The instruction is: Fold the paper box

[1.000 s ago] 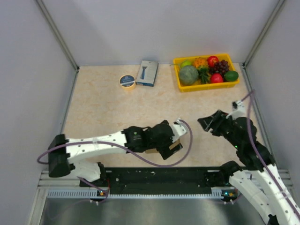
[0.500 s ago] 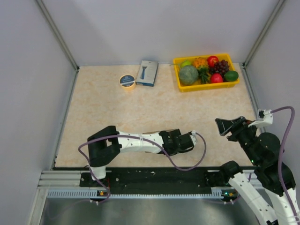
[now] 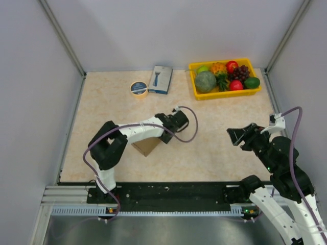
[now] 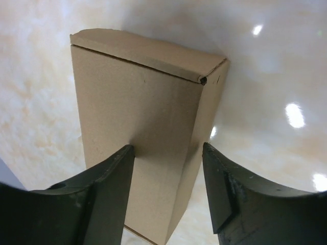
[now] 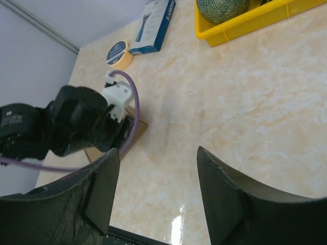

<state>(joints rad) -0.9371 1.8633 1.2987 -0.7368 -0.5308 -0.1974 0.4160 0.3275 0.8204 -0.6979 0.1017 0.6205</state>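
Since half a second ago, the left arm has lifted away from the bottom edge of the overhead view and bent back toward the middle of the table (image 3: 112, 112). This uncovers the paper box (image 3: 145, 147), which sits left of centre, partly under the arm's white forearm. The box is plain brown and folded into a closed, tall, narrow block with its top flap shut.

In the left wrist view, the left gripper (image 4: 168, 150) has its two dark fingers on either side of the box's lower half. The left finger overlaps the broad front face and the right finger is close beside the narrow side. It is not clear whether they are pressing on the cardboard.

At the right of the overhead view, the right gripper (image 5: 158, 152) has shifted a little to the left. Its fingers are spread apart, with only bare tabletop between them, well away from the box.

Along the top edge of the table, from left to right, are a roll of tape (image 3: 138, 88), a small blue and white box (image 3: 161, 79) and a yellow tray (image 3: 227, 95) filled with fruit and vegetables.
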